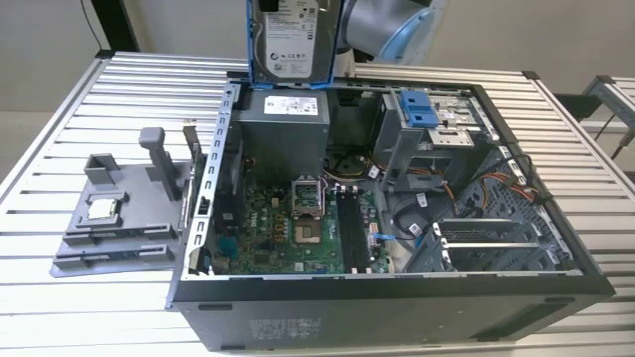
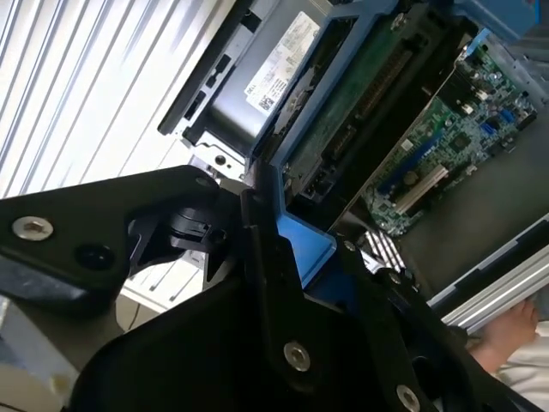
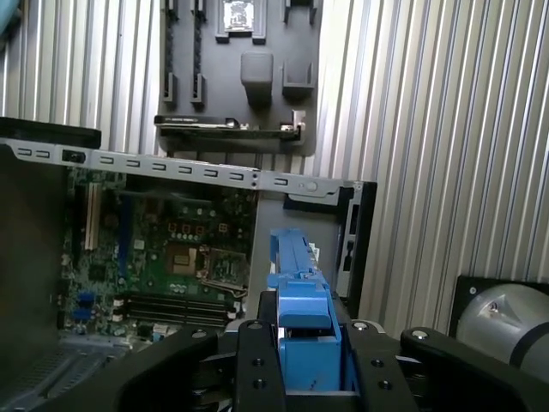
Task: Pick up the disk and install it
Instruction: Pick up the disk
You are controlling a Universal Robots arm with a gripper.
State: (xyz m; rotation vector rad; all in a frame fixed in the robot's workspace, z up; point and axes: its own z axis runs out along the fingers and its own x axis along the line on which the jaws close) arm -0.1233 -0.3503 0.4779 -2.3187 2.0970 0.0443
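Right now, disk: the disk (image 1: 288, 41) stands upright at 12 o'clock in the exterior view. Its white label faces the room and a blue bracket frames its sides.
Disk against case: its lower edge hangs just over the far rim of the open case (image 1: 397, 301), directly above the grey power supply (image 1: 288, 111). I cannot tell from where I stand whether it touches anything.
Hand: in the first wrist view the hand (image 3: 313, 352) is clenched on the disk, with one black finger on either side of the blue bracket. In the second wrist view the same grasp shows from the other side, with the disk's green circuit face turned toward the camera.
Arm: the grey and blue arm (image 1: 397, 30) sits at 1 o'clock in the exterior view, just beside the disk.
Case interior: the green motherboard (image 1: 297, 223) lies on the case floor, toward 7 o'clock of the opening. The drive cage (image 1: 436, 137) stands toward 1 o'clock of the opening, with a blue tab (image 1: 421, 108) on top.
Fixture: a grey fixture (image 1: 109, 230) lies at 9 o'clock in the exterior view, just beside the case. A small square chip (image 1: 104, 210) is seated in it.
Tabletop: the tabletop (image 1: 59, 312) is made of ribbed metal slats and carries both the case and the fixture.
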